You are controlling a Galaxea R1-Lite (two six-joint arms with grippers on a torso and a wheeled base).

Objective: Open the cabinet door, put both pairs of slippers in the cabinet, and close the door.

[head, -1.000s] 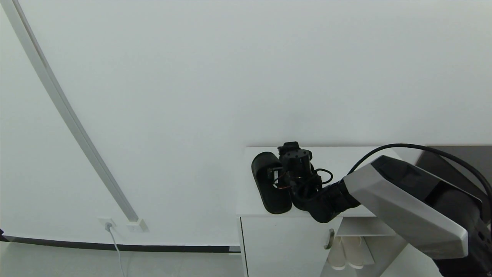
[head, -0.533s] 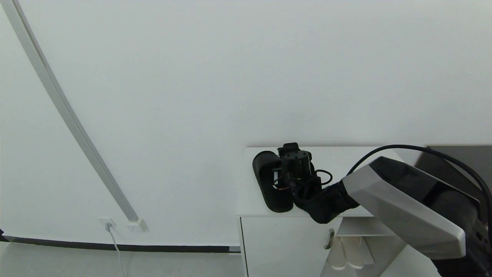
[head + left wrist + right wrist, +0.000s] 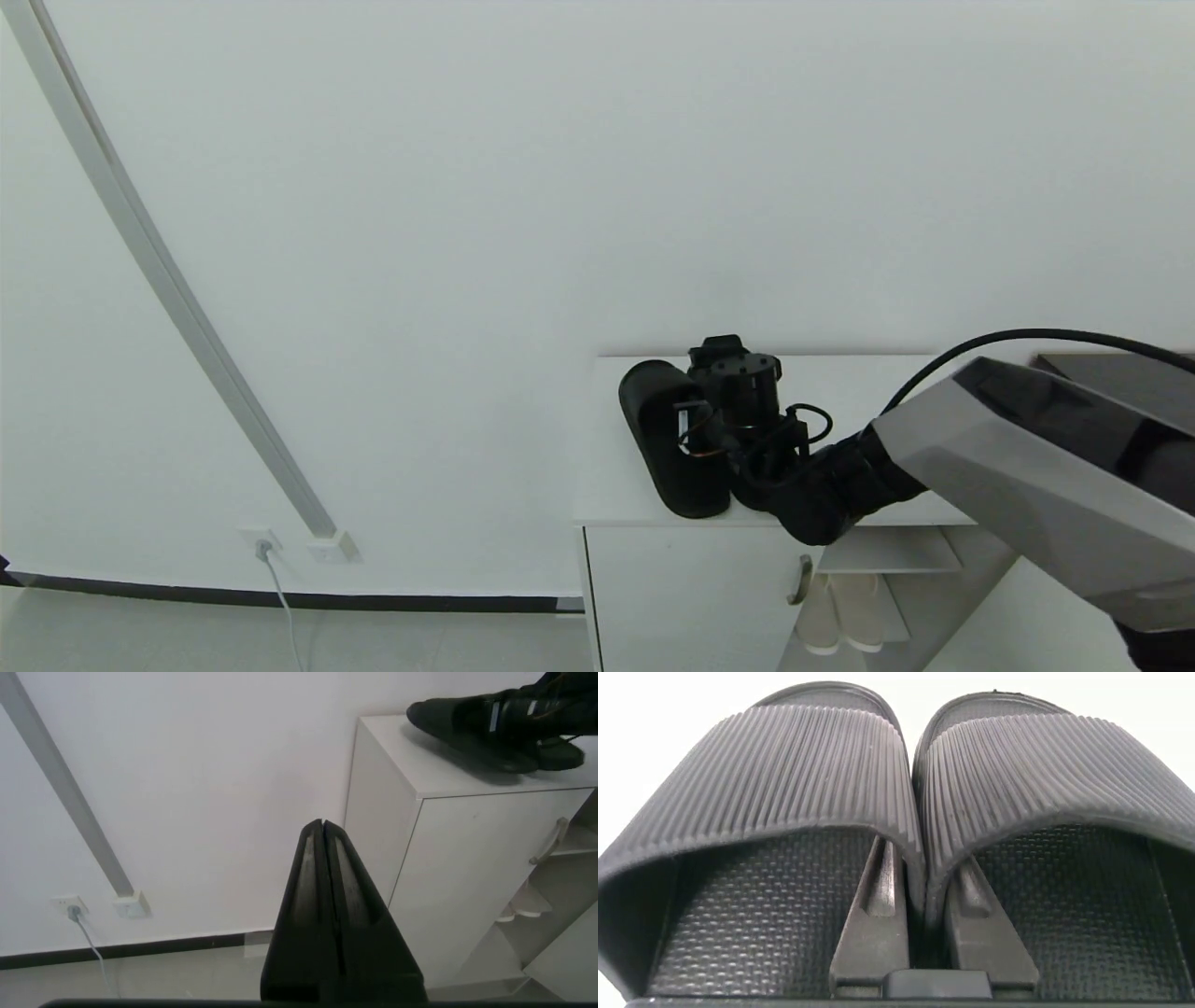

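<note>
Clamping black slippers, right jaws under both straps

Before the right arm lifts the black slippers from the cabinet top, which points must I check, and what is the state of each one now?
1. Grip of the right pincer: one finger inside each of the black slippers, their inner walls pinched between: ok.
2. Pair side by side on the cabinet top: ok.
3. Right side of the cabinet open, shelf visible: ok.
4. Place of the white slippers: inside, below the shelf: ok.
5. Room inside for the black pair: cannot tell, the arm hides part.
6. Position of the left pincer: shut, apart from the cabinet: ok.
</note>
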